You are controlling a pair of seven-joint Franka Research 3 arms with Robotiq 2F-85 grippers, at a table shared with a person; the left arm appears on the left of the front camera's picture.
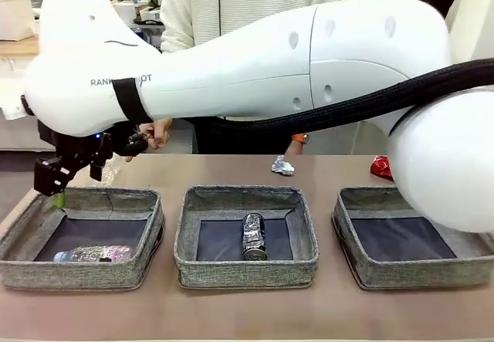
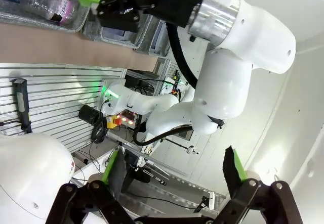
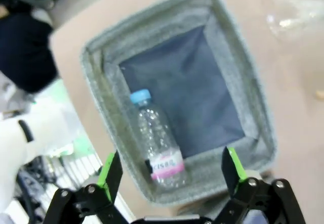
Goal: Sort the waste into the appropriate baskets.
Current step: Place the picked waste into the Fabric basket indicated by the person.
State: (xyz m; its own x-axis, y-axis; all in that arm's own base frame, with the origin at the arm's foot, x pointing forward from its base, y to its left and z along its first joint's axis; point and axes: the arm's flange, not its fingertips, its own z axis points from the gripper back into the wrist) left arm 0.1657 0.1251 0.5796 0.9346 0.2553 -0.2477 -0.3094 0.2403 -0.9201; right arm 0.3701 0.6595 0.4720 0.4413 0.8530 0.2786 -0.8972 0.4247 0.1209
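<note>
Closest to us in the front view, the right arm [image 1: 309, 56] sweeps across from the right side, and its right gripper [image 1: 58, 176] hangs over the far left corner of the left basket [image 1: 81, 272]. From that arm's wrist we see the right gripper [image 3: 172, 155] with its green-padded fingers spread wide and holding nothing. Below them the clear plastic bottle [image 3: 157, 150], with a blue cap and pink label, lies on its side on the basket's dark bottom against one wall. In the front view the bottle [image 1: 93, 254] rests along the near wall. The middle basket [image 1: 247, 272] holds the crushed dark blue-silver can [image 1: 254, 236], lying lengthwise at its centre. The right basket [image 1: 409, 272] shows a bare dark bottom. On the table [image 1: 247, 311] behind the baskets we find the crumpled white paper wad [image 1: 282, 165] and, farther right, the crushed red can [image 1: 380, 167]. A person's hand [image 1: 158, 133] is near the far edge, just behind the right gripper. The left gripper [image 2: 172, 155] is raised away from the table, its fingers wide apart with nothing between them.
</note>
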